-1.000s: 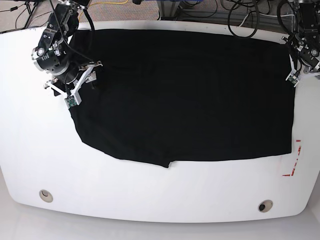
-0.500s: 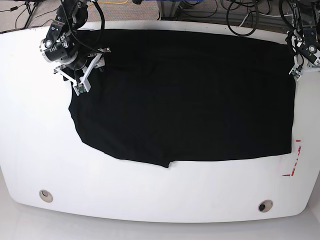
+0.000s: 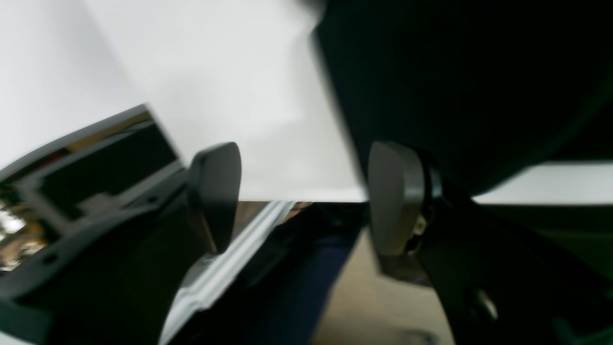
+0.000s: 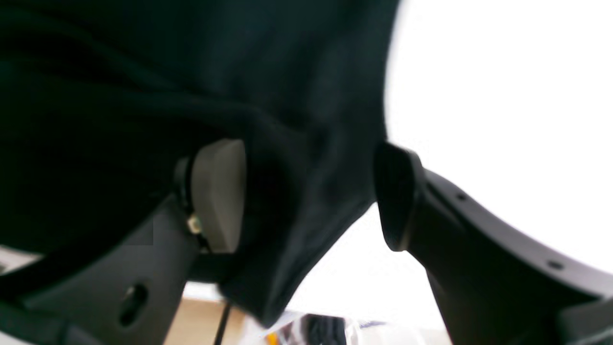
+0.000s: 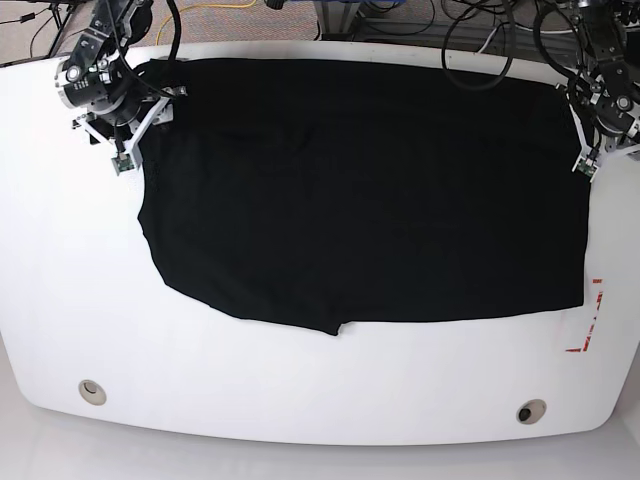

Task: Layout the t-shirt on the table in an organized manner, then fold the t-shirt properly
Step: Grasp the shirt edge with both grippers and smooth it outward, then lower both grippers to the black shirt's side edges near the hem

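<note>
- Cloth, one piece: a single large black soft t-shirt [image 5: 370, 190] lies spread on the glossy white counter [image 5: 60, 260] and covers most of the upper and middle part of the base view.
- Its long axis runs left to right across the frame. The right edge is nearly straight and runs down toward the red tape rectangle [image 5: 592, 322] at the lower right. The left edge slants, and a small notch shows along the bottom edge near the centre.
- Two round grommet holes sit near the counter's lower edge, one at the lower left [image 5: 92, 391] and one at the lower right [image 5: 530, 411].
- Two end effectors are in view. The right end effector [image 5: 128, 128] is at the upper left of the base view, over the t-shirt's upper left corner. Its wrist view shows the jaws apart with a fold of black cloth between them, though the blur hides whether either finger touches it.
- The left end effector [image 5: 590, 150] is at the upper right of the base view, at the t-shirt's right edge. Its wrist view shows the jaws spread wide with bare white counter in the gap and the cloth edge just beside one finger [image 3: 395, 199].
</note>
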`<state>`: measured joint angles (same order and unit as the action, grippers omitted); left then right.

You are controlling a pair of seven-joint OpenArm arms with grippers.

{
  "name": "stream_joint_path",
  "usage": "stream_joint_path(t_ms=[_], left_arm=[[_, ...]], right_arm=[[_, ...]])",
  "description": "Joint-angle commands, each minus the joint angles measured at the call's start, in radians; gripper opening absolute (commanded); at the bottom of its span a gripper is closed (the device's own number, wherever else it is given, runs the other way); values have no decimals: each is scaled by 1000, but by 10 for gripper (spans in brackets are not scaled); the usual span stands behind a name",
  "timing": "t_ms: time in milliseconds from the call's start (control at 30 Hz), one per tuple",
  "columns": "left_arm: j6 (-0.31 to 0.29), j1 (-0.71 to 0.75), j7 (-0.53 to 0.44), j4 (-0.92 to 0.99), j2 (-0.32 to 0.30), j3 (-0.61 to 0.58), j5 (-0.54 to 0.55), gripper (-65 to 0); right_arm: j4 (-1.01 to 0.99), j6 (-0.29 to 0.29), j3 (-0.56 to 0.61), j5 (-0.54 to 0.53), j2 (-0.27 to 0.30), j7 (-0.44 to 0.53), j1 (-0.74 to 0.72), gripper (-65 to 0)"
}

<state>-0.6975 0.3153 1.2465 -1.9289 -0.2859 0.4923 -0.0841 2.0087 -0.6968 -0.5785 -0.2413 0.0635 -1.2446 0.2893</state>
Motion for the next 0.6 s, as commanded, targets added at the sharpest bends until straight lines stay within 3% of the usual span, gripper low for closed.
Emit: stream_joint_path(t_ms=[0,300,567], left_arm=[[-1,-32,-30,-14,10,27,-19,-271],[-1,-172,-132,-13,90,78,-24,-272],[-1,-321,-175,-7,96,59,-26,-272]], right_arm=[[16,-1,4,-25,0,26,-3,-258],[5,-1,5,-25,14,29,-108,-258],[-114,-1,70,43,63,32,-279,-258]])
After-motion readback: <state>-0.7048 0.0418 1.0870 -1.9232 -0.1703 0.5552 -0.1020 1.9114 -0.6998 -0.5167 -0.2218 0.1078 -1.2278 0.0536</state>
